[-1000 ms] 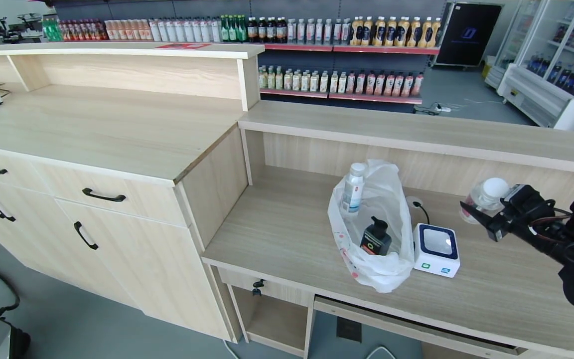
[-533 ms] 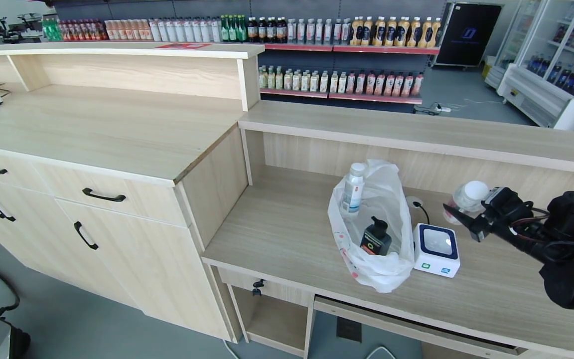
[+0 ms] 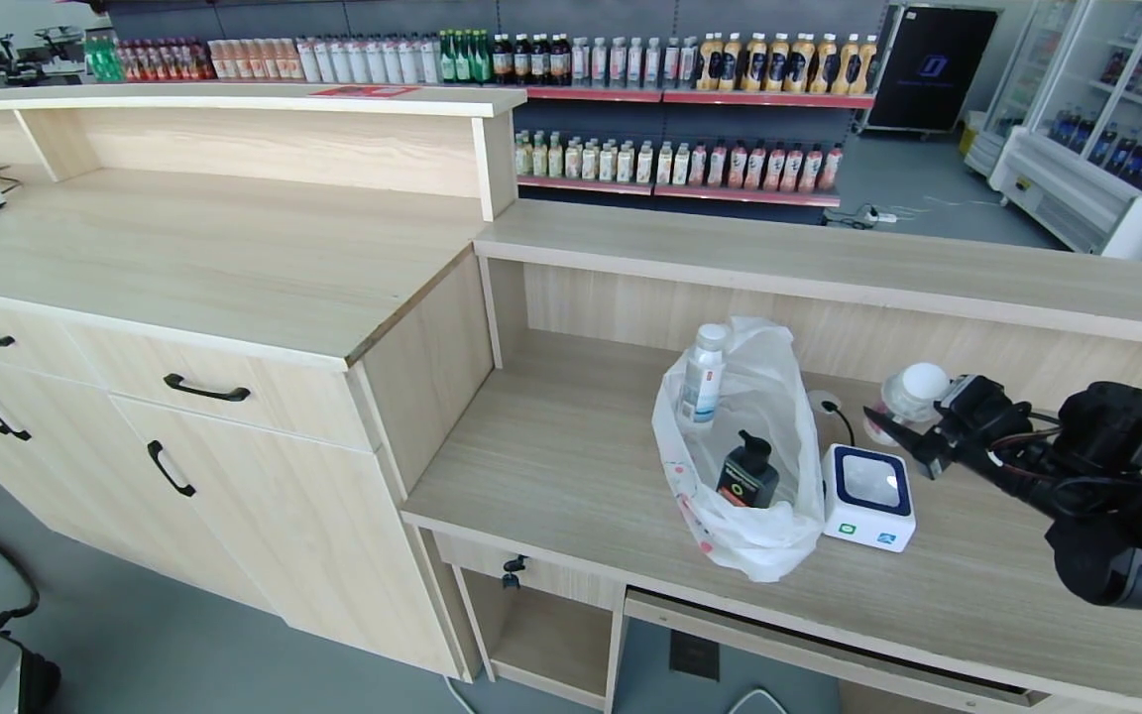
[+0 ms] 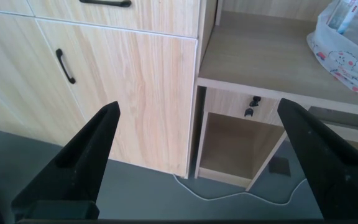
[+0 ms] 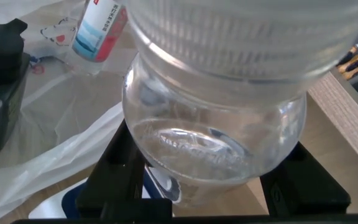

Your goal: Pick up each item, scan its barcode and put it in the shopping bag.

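My R gripper point(image 3: 896, 421) clamps the clear jar point(image 3: 913, 387) (white lid), at 1 o'clock from scanner point(image 3: 868, 494). L gripper point(image 4: 199, 107) gapes wide, empty.

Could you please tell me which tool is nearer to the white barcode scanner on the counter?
Right. The right tool, holding a clear jar, hovers close by the scanner; the left tool hangs high before the cabinet, far from it.
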### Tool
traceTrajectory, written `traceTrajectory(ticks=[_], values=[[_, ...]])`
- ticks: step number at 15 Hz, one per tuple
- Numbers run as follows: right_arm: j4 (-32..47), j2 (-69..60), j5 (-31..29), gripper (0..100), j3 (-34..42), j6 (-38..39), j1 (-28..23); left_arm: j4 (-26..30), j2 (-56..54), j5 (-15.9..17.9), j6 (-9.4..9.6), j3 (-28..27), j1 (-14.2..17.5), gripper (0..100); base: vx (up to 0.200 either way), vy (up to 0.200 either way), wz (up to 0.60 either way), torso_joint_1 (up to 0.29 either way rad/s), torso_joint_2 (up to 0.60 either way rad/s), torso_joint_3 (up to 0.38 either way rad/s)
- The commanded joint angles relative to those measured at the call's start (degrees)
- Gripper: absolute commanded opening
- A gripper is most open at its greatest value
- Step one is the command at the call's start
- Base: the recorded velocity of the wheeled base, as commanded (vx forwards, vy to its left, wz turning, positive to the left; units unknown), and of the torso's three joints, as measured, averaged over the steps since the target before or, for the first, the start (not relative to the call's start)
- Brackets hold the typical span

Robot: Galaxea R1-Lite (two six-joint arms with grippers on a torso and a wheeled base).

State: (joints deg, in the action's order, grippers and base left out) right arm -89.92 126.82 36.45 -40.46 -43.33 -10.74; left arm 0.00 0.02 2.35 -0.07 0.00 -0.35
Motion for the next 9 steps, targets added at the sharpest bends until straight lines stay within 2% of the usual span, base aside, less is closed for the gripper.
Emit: traceTrajectory(ticks=[1, 9], values=[[-0.1, 1.2, 0.0, 0, -1.1, -0.1, 0.5, 0.0, 0.1, 0.0, -0.01, 0.0, 0.0, 100, 0.000, 0.000, 0.00, 0.000, 0.00, 0.000], [-0.1, 3.9, 1.9, 0, -5.4, 0.4, 1.6, 0.0, 0.1, 0.0, -0.01, 0.0, 0.0, 100, 0.000, 0.000, 0.00, 0.000, 0.00, 0.000]])
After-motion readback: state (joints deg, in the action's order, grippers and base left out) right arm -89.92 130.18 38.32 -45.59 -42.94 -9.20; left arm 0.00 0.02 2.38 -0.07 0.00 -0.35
